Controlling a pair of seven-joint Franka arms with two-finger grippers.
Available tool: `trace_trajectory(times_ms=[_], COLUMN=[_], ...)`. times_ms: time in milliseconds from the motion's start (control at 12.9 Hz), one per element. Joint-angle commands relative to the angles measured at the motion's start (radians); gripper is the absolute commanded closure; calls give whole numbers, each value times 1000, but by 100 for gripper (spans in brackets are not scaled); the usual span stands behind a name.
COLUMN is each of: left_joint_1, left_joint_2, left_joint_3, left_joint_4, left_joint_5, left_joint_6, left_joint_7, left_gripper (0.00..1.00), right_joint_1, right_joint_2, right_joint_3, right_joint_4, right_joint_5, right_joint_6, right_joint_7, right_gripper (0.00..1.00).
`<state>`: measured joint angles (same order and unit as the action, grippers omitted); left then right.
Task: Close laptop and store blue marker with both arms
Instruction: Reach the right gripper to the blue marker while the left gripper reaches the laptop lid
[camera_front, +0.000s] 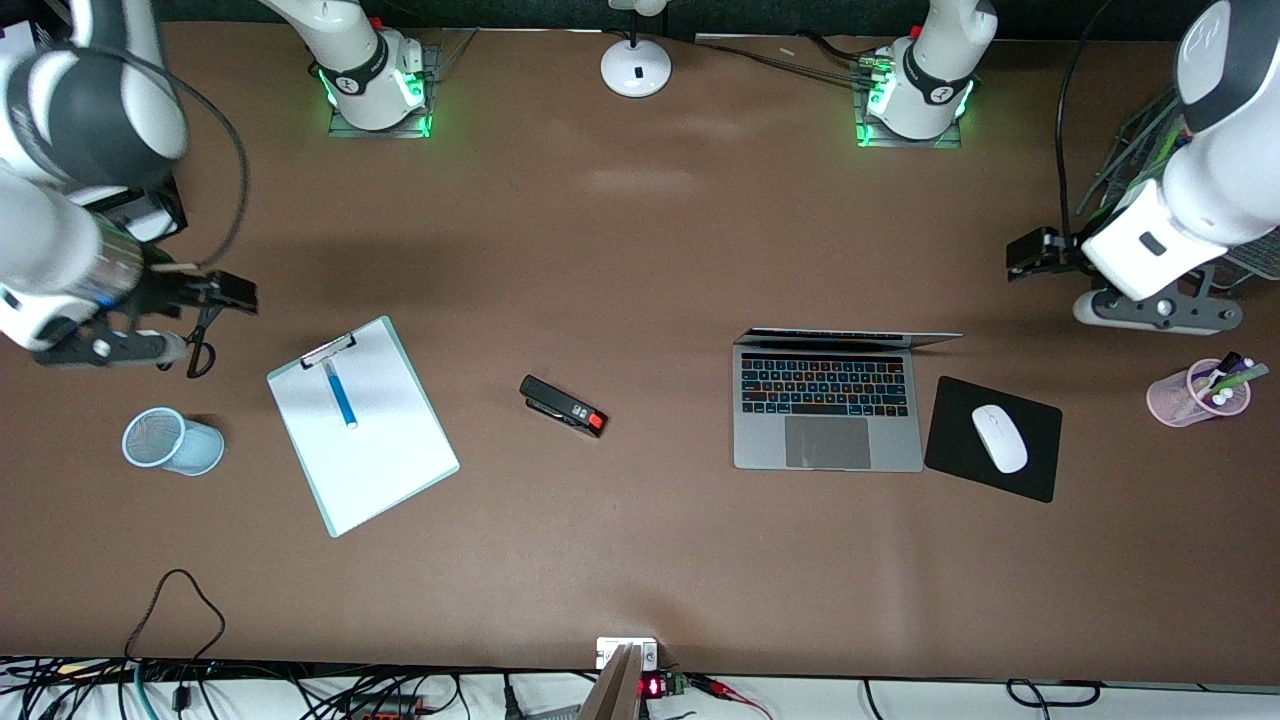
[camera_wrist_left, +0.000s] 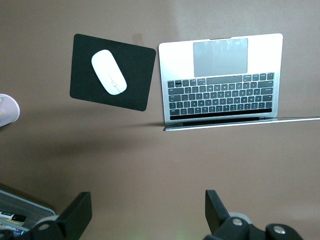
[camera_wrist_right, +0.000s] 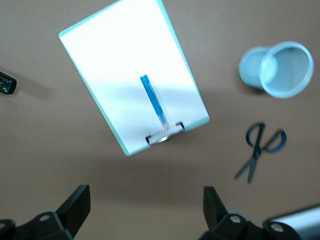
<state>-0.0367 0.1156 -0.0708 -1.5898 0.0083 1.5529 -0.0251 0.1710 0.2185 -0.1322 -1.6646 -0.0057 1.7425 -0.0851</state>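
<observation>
The laptop (camera_front: 828, 405) lies open on the table toward the left arm's end, its screen raised; it also shows in the left wrist view (camera_wrist_left: 220, 80). The blue marker (camera_front: 340, 393) lies on a white clipboard (camera_front: 375, 450) toward the right arm's end, and shows in the right wrist view (camera_wrist_right: 151, 100). My left gripper (camera_front: 1155, 308) hangs open and empty above the table beside the laptop (camera_wrist_left: 148, 210). My right gripper (camera_front: 110, 348) hangs open and empty above the table beside the clipboard (camera_wrist_right: 146, 207).
A light-blue mesh cup (camera_front: 172, 440) stands upright beside the clipboard, with scissors (camera_front: 200, 345) nearby. A black stapler (camera_front: 563, 405) lies mid-table. A white mouse (camera_front: 1000, 438) sits on a black pad (camera_front: 1030, 475). A pink pen cup (camera_front: 1198, 392), a wire tray (camera_front: 1255, 250) and a lamp base (camera_front: 636, 65) stand at the edges.
</observation>
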Motion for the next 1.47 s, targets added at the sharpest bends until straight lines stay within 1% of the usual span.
trace_trajectory(times_ms=[0,78,155,233,388,543,776,932,1087,1242,1397], left_joint_1=[-9,-11,-11,-12,-28,-43,-45,-48,-71,-113,-126], left_joint_2=[36,44,82,93,105,110,111,124,153,183,211], left_joint_3=[0,2,0,0,-3,-23,-115,-144,-158,-158,-158], left_joint_4=[45,42,42,42,39,34,11,-4,-4,-4,-4], left_joint_5=[2,4,4,2,1,-16,-16,-24,-36,-36,-36], left_joint_6=[-54,-57,-72,-91,-99,-125,-123,-90,-73,-50,-34], left_joint_7=[10,8,7,4,-47,-111,-234,-249,-335,-413,-437], left_gripper=[0,0,0,0,0,0,0,0,0,0,0], right_joint_1=[-1,-4,-2,-1,7,18,13,9,-5,-5,-7], right_joint_2=[96,143,184,224,269,323,392,429,449,469,482], right_joint_3=[-3,-3,-3,-3,0,11,11,11,11,10,10], right_joint_4=[22,32,43,51,52,52,52,52,52,52,52], right_joint_5=[3,3,3,4,4,4,12,87,148,150,150], right_joint_6=[108,155,176,190,264,340,429,451,450,450,459], right_joint_7=[-82,-84,-84,-84,-87,-134,-270,-355,-402,-474,-507], right_gripper=[0,0,0,0,0,0,0,0,0,0,0])
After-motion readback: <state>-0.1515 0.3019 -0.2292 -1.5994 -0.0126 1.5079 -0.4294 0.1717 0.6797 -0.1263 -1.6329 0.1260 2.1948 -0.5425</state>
